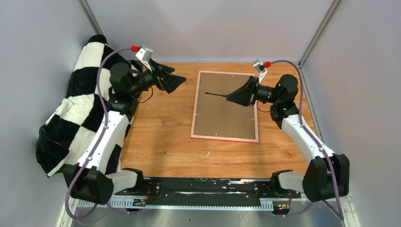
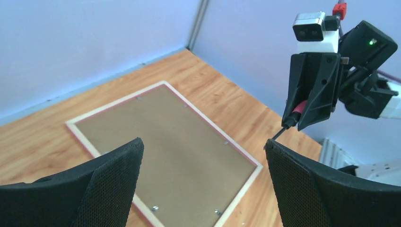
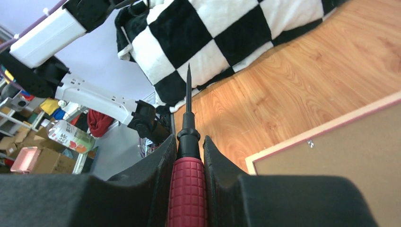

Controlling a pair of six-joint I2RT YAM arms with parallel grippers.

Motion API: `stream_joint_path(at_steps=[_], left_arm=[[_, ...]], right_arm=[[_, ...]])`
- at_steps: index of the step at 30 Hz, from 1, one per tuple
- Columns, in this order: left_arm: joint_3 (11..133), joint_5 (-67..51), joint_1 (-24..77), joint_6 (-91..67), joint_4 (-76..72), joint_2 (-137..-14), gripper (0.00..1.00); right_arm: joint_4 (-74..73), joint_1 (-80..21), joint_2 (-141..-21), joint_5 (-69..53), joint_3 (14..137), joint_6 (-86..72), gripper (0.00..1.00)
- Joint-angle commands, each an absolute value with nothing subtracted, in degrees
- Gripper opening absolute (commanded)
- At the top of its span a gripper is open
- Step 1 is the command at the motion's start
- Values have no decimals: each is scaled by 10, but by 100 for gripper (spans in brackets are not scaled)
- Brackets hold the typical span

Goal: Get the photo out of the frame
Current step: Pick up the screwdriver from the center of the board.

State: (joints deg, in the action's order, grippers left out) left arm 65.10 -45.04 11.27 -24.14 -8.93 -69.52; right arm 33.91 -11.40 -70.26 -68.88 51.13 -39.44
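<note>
The photo is out of sight, presumably under the brown backing board of the frame, which lies face down in the middle of the wooden surface. A thin print would likely be light, floppy and easy to crease, so it is best lifted by an edge or corner once the board is out. The board looks stiff and is pinned by small metal tabs along the narrow rim, which probably need turning first. The right end effector is clamped on a red-handled screwdriver above the board, and the left end effector hangs wide open and empty beside the frame.
</note>
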Motion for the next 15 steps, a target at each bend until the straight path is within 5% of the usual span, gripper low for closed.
stream_joint_path(at_steps=[1, 15], left_arm=[[599, -403, 100, -168, -93, -663, 100], [522, -301, 125, -48, -92, -755, 100]], right_arm=[[251, -93, -719, -683, 541, -361, 0], [22, -81, -818, -617, 589, -291, 0]])
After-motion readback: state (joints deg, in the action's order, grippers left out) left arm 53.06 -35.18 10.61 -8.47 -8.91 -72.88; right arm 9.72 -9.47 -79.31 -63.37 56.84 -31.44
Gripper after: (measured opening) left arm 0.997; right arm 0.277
